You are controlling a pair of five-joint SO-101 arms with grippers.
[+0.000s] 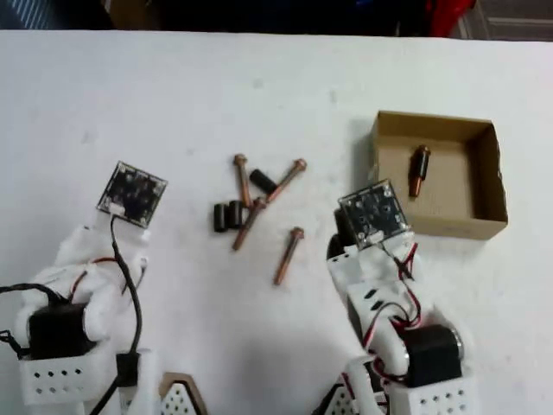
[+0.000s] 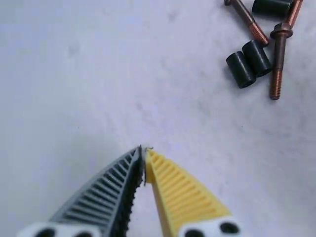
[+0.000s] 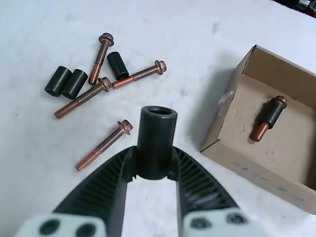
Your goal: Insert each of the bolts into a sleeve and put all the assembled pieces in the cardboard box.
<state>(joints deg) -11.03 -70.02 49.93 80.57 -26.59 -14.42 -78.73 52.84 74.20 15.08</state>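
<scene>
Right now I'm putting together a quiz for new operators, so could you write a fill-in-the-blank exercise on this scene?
1. The right claw is shut on a black ____.
2. The cardboard box holds ____ assembled piece.
3. ____ loose bolts lie on the table.
4. The left claw is ____ and holds nothing.
Missing words: sleeve; one; four; shut.

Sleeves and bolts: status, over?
Right hand shut on a sleeve. Left hand shut, empty. One assembled piece in box; four bolts, three sleeves loose. Nothing in the way.
</scene>
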